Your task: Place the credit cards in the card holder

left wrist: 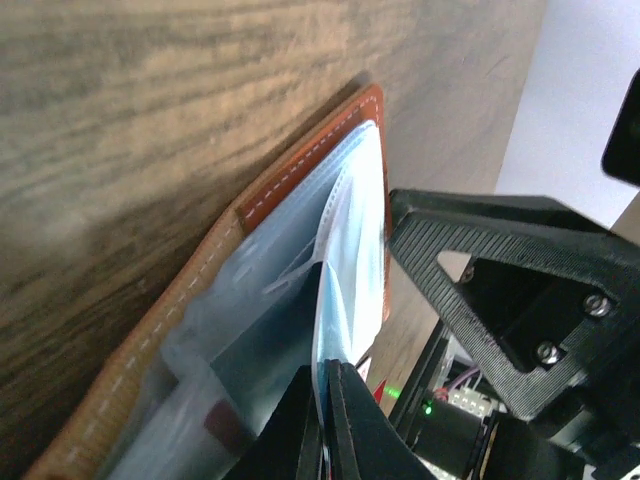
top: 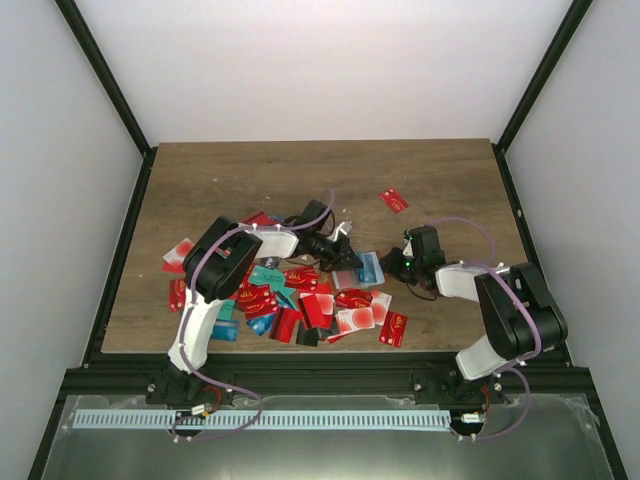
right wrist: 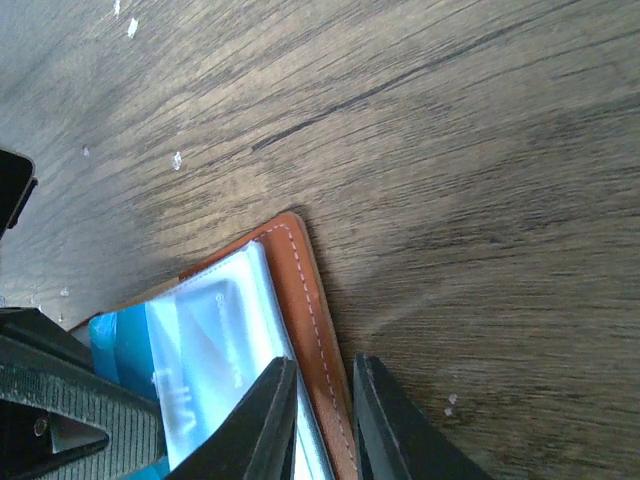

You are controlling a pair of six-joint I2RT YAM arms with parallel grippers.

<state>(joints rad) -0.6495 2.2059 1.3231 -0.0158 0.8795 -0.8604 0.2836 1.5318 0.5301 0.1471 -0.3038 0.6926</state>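
Seemingly you've barely started — left gripper (left wrist: pixel 325 378) pinches an inner sleeve (left wrist: pixel 352 250), right gripper (right wrist: pixel 318 376) sits part open at the cover (right wrist: pixel 304 288) of the card holder (top: pixel 366 268) mid-counter, credit cards (top: pixel 290 300) heaped loose toward the near edge

"VIP" legible on several red credit cards (top: pixel 312 308), nothing on the card holder (right wrist: pixel 303 290).

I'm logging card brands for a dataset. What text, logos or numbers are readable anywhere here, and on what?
Only "VIP" reads clearly.
On the credit cards: "VIP" on several red ones, other marks too small to read.
On the card holder: faint raised marks on its clear sleeve, too blurred to read; no brand shows on the brown edge.
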